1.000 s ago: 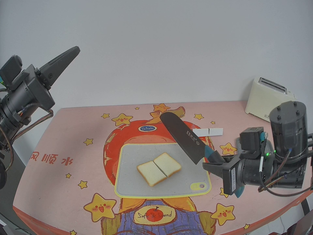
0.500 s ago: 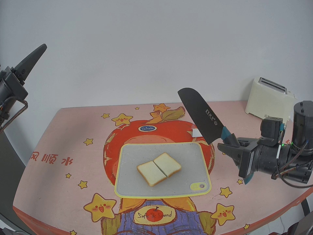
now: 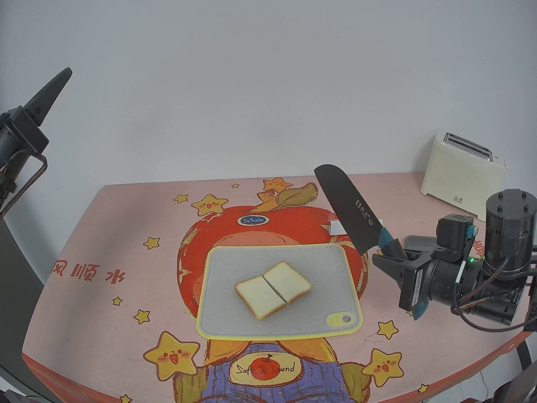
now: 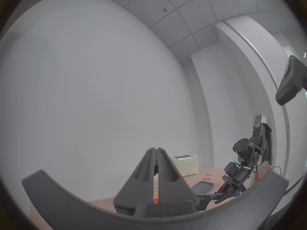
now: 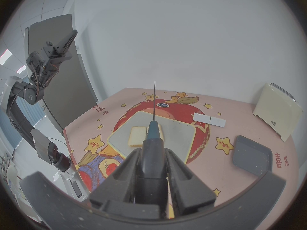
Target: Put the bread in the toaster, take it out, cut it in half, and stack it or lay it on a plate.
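Right tool [image 3: 389, 258] clenched on knife [image 3: 349, 208], blade aloft just right of board [image 3: 330, 264]. Bread [image 3: 273, 289] on board, looks already halved. Left tool [image 4: 156, 166] closed, empty, raised. Your next move: park knife, carry halves to plate [image 5: 252, 155].

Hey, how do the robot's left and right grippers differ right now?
The right gripper is shut on a knife, while the left gripper is shut on nothing. The right gripper sits low over the right side of the table, aimed toward the cutting board; the left gripper is raised beyond the table's left edge, pointing upward. Both have dark, tapered fingers.
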{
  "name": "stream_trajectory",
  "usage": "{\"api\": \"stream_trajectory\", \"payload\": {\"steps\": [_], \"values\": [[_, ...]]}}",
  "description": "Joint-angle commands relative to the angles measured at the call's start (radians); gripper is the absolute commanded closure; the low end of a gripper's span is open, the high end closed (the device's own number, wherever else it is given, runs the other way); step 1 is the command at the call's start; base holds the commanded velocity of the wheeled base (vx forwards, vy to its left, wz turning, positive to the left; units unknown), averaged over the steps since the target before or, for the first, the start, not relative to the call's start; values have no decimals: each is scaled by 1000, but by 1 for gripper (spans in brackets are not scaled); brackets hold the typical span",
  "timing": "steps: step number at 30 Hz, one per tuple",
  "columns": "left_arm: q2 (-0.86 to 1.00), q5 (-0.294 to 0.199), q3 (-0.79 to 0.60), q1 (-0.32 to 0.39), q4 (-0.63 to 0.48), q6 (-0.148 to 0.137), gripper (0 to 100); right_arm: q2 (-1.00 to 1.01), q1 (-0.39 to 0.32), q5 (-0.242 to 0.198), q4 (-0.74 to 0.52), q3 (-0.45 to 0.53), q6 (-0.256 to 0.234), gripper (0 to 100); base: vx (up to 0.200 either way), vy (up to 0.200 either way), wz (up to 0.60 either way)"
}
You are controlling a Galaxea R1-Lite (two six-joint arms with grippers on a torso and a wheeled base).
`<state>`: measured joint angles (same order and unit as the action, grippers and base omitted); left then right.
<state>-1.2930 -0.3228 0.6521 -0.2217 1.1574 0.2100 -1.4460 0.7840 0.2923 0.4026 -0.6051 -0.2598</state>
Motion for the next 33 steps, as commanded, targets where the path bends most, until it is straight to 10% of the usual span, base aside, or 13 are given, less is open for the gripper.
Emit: {"api": "stream_trajectory", "payload": {"steps": [1,12,33], "values": [[-17,18,4,1,1,0,100,-40,6,57,2,-10,-1,100,0,0,0],[-45,108,26,-1,5,-15,100,-156,6,238,108,-21,-7,100,0,0,0],[-39,110,37,-4,10,-17,100,-243,-95,217,113,-51,-72,100,0,0,0]]}}
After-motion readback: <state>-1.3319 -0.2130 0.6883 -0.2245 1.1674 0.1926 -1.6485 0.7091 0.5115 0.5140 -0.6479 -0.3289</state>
